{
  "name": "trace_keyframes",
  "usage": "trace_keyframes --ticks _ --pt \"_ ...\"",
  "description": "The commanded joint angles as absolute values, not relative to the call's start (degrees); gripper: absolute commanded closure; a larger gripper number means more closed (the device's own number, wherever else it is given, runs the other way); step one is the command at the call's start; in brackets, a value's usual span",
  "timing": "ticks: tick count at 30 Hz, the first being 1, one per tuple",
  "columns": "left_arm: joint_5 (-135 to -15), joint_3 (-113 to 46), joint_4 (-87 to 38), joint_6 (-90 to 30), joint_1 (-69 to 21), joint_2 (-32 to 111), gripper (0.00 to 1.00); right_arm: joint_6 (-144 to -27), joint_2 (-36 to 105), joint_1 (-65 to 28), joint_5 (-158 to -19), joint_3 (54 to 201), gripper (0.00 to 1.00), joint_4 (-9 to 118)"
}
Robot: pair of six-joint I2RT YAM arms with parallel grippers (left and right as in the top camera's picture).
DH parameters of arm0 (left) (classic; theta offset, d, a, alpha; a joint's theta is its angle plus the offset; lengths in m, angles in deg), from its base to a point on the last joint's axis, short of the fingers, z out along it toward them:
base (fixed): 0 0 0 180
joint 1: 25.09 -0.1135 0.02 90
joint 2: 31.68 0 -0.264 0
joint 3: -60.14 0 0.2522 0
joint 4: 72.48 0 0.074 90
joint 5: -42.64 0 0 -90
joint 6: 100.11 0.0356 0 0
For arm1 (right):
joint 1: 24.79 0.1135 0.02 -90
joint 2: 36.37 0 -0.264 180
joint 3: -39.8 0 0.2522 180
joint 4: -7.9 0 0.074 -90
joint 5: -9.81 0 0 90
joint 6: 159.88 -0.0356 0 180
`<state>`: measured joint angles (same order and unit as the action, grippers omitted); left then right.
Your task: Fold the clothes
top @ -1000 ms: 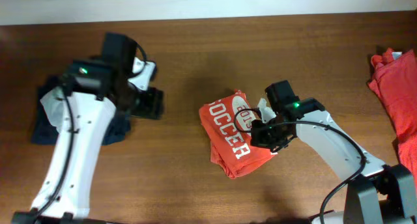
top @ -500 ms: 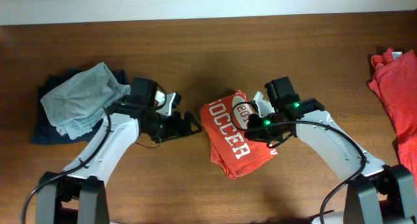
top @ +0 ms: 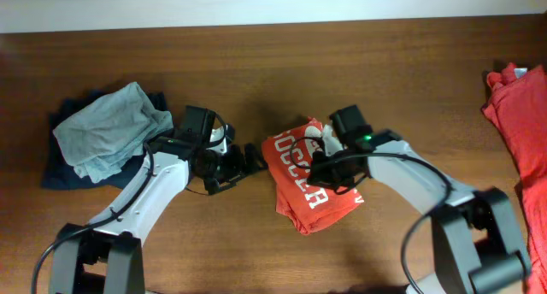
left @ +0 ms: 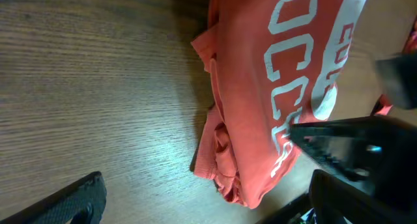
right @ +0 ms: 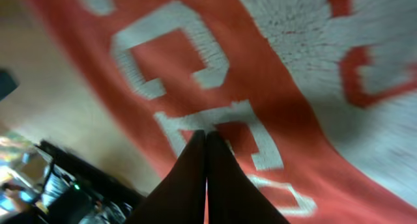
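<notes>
Wooden table, dark brown, fills the overhead view, with a pale strip along its far edge. Two white and black robot arms reach in from the near side, one from the left and one from the right, and both point toward the middle.

At the far right edge lies a loose red-orange garment, partly out of view. At the left, a crumpled grey garment sits on top of a dark blue garment; both are well apart from the middle of the table.

In the middle lies the folded T-shirt, red-orange, a compact, roughly rectangular bundle set at a slant. Large white letters run across its top face. From the left wrist camera the same shirt shows stacked, slightly uneven layers along its near edge, resting flat on the wood.

The left gripper is just beside the shirt's left edge, and it is released: its black fingers stand wide apart in the lower corners of the wrist view and grip nothing.

The right gripper is over the shirt's top face. In its own camera its two dark fingers are pressed tightly together, their tips against the white lettering of the shirt. Whether any cloth is pinched between them cannot be told.
</notes>
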<state>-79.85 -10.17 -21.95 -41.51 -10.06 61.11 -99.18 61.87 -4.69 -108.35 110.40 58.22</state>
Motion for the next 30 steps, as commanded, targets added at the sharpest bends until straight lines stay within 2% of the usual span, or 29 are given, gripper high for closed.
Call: trace_keyframes --ticks 1,5,11,13,20,23,24,27,30 --pt "-78.87 -9.71 -22.12 -43.15 -10.06 60.61 0.01 -110.02 65.58 -3.82 -106.45 110.99 0.96 57.24" --pt "-77.17 -9.36 -22.3 -43.1 -10.06 60.61 0.01 -108.95 66.24 -4.52 -109.88 111.06 0.96 56.6" --pt "-75.37 -8.71 -22.27 -43.1 -10.06 60.61 0.01 -96.71 60.67 -4.56 -110.58 111.89 0.94 57.91" --pt "-75.37 -8.71 -22.3 -43.1 -10.06 60.61 0.01 -94.9 57.74 -4.76 -110.56 112.13 0.86 59.09" --pt "-75.59 -8.71 -23.06 -42.12 -9.88 60.61 0.01 -90.48 50.24 -9.57 -109.99 113.53 0.49 62.04" --pt "-77.49 -8.71 -26.69 -33.81 -8.22 60.61 0.01 -84.19 49.5 -13.63 -110.91 113.7 0.37 62.2" --pt "-77.82 -8.71 -28.13 -30.21 -7.2 60.61 0.01 -80.67 49.72 -15.56 -112.13 113.7 0.29 62.68" --pt "-77.98 -8.73 -30.58 -23.5 -3.7 60.61 0.02 -74.18 51.27 -20.3 -115.37 113.7 0.26 65.21" --pt "-76.31 -8.75 -31.72 -18.99 -0.75 60.61 0.02 -73.37 52.71 -24.17 -115.69 113.68 0.27 68.21"
